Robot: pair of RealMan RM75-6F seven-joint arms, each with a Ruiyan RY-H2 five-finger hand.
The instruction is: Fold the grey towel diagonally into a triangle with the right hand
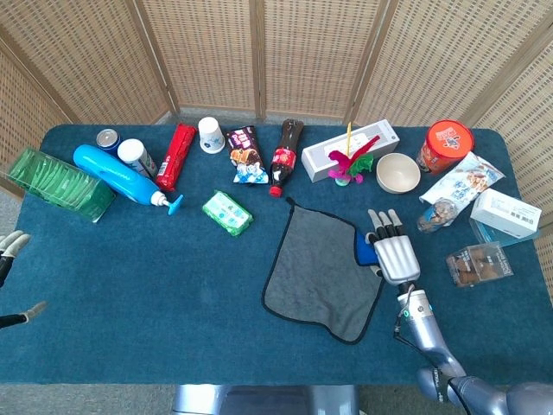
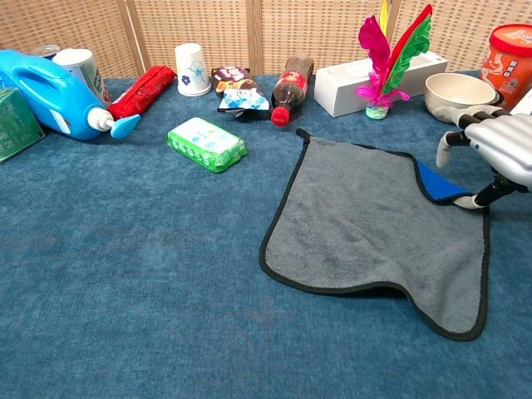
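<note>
Head view: grey towel lies flat on the blue table cloth, just below the cola bottle. Its far-right corner is turned over, showing a blue underside. My right hand sits palm down over that corner, fingers bent down toward the thumb, gripping nothing that I can see. My left hand is at the table's left edge, well apart from towel; only fingertips show, grip state: open and empty.

Chest view: right hand hovers at towel's right edge, thumb tip near the blue flap; contact uncertain.

Procedure, as I judge it: pinch flap incl. black hem, lift low, carry diagonally to the near-left corner, align hems, then release. Don't drag; the towel body may shift toward the green wipes pack.
</note>
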